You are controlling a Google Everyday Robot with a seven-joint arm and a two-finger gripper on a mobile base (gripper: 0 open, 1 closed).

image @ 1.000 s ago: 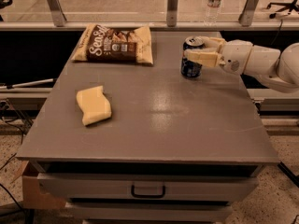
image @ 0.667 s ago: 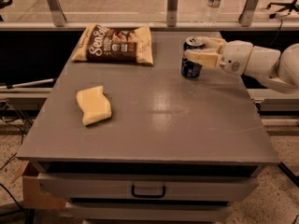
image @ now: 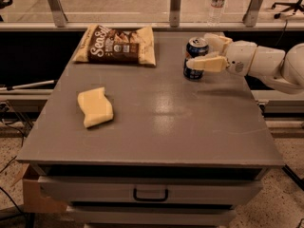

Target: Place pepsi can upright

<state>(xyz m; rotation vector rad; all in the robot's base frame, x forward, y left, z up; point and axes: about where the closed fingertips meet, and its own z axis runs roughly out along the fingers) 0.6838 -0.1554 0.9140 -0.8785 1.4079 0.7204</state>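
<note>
The pepsi can [image: 194, 71], dark blue with a silver top, stands upright on the grey table [image: 156, 122] at its far right. My gripper [image: 198, 49] reaches in from the right and is open around the can. One pale finger [image: 207, 63] crosses the can's front side and the other finger [image: 216, 41] lies behind it. The can's base rests on the table top.
A brown snack bag [image: 116, 45] lies flat at the table's far left. A yellow sponge [image: 95, 107] lies at the left middle. A clear water bottle [image: 217, 3] stands on the floor beyond the rail. A drawer with a handle [image: 150, 194] is below the front edge.
</note>
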